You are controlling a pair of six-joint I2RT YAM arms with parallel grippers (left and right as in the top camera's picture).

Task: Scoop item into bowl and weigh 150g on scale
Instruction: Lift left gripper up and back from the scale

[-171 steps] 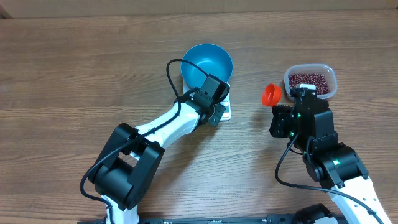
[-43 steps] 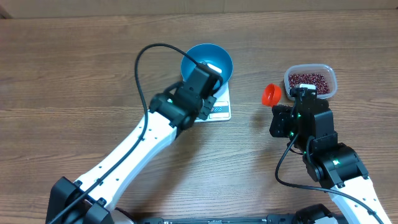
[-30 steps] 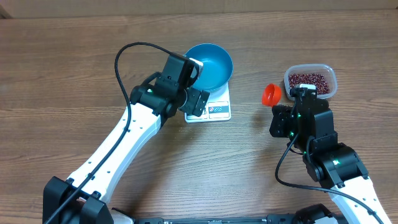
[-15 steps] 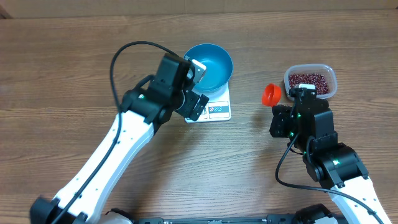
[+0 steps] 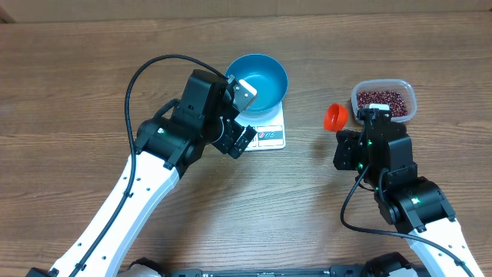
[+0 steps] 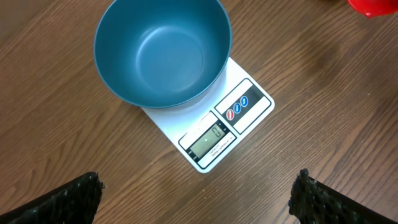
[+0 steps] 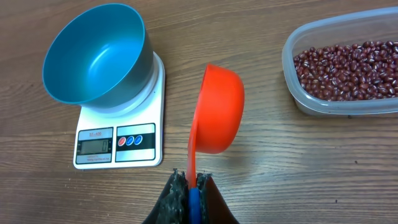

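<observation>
The left end effector, released, has backed off the empty bowl on the scale, leaving the right end effector, grasping the scoop, free to fetch beans.

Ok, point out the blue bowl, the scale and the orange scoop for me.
blue bowl (image 6: 163, 53), left wrist view, on its smooth inner floor.
scale (image 6: 210, 138), left wrist view, on the display window.
orange scoop (image 7: 220, 109), right wrist view, on the cup's outer wall.
</observation>
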